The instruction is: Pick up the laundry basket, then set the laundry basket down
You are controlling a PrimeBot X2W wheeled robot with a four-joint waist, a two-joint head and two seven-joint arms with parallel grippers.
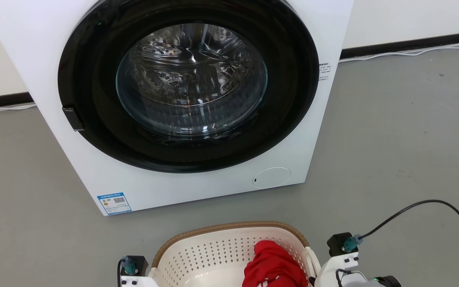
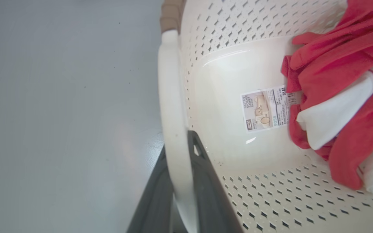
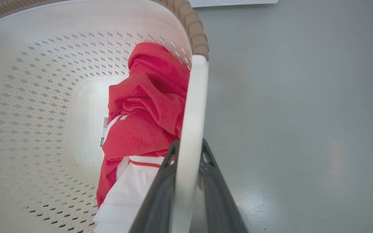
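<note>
The left claw (image 2: 177, 145) is clamped on the white left handle (image 2: 170, 97) of the laundry basket (image 1: 205, 255) — one dark finger on each side. The right claw (image 3: 189, 142) squeezes the white right handle (image 3: 193, 97) the same way. The basket sits low between both arms, open top up, its long way running left to right. A red and white cloth (image 1: 271, 263) lies at its right end, touching a paper label (image 2: 265, 108) on the bottom. Past the basket's far rim is grey floor (image 1: 393, 139), then a washing machine (image 1: 197, 187) — round door shut. A black cable (image 1: 432, 205) loops by the right arm.
</note>
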